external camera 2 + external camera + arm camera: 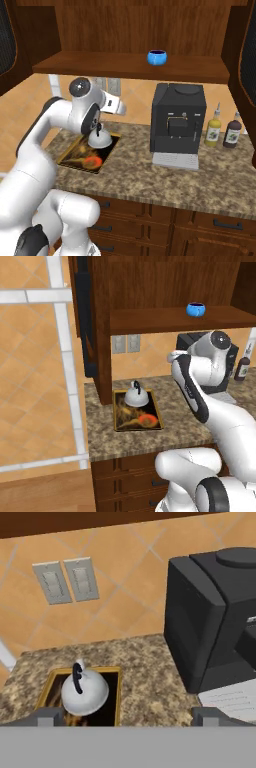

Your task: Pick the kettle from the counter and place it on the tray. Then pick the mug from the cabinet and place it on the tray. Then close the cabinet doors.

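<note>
The silver-white kettle (135,396) (100,139) (85,694) stands upright on the far end of the tray (129,419) (74,153) (85,670), which lies on the granite counter (185,426) (150,175). My gripper (129,716) (121,108) (173,356) hovers open and empty above the counter, up and to the right of the kettle and clear of it. The blue mug (196,309) (157,57) sits on the cabinet shelf (150,321) (100,67). The cabinet doors (85,316) (248,45) stand open.
A black coffee machine (177,117) (215,622) stands on the counter right of the tray. Two bottles (213,129) (231,131) stand beyond it. Wall outlets (65,579) sit on the tiled backsplash. Dark drawers (200,222) run under the counter.
</note>
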{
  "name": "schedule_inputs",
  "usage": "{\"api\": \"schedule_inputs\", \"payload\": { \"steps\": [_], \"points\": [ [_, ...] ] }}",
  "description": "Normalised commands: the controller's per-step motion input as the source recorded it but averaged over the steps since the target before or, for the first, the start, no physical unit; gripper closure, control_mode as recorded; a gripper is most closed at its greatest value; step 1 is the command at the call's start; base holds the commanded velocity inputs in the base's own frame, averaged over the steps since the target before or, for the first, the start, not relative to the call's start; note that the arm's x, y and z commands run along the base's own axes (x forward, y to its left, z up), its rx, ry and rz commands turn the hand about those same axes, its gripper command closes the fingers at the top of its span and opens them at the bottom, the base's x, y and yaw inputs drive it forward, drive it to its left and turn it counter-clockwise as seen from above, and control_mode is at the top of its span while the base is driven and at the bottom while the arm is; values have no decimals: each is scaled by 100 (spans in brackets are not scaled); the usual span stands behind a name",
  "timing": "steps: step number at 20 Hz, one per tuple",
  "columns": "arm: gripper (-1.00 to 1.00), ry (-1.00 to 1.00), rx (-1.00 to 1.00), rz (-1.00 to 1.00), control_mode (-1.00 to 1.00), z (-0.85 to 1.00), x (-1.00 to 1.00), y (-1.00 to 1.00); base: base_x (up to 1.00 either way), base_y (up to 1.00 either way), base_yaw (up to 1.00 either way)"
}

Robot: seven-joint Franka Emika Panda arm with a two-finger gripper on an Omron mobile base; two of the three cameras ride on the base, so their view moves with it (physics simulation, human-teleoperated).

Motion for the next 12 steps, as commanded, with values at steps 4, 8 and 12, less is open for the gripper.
{"api": "schedule_inputs", "payload": {
  "steps": [4,8,12],
  "points": [
    [-100,0,3,-6,-100,49,-51,-47,0,0,0],
    [-100,0,1,-5,-100,58,-36,-49,0,0,0],
    [-100,-8,0,-4,-100,60,-11,-42,0,0,0]
  ]
}}
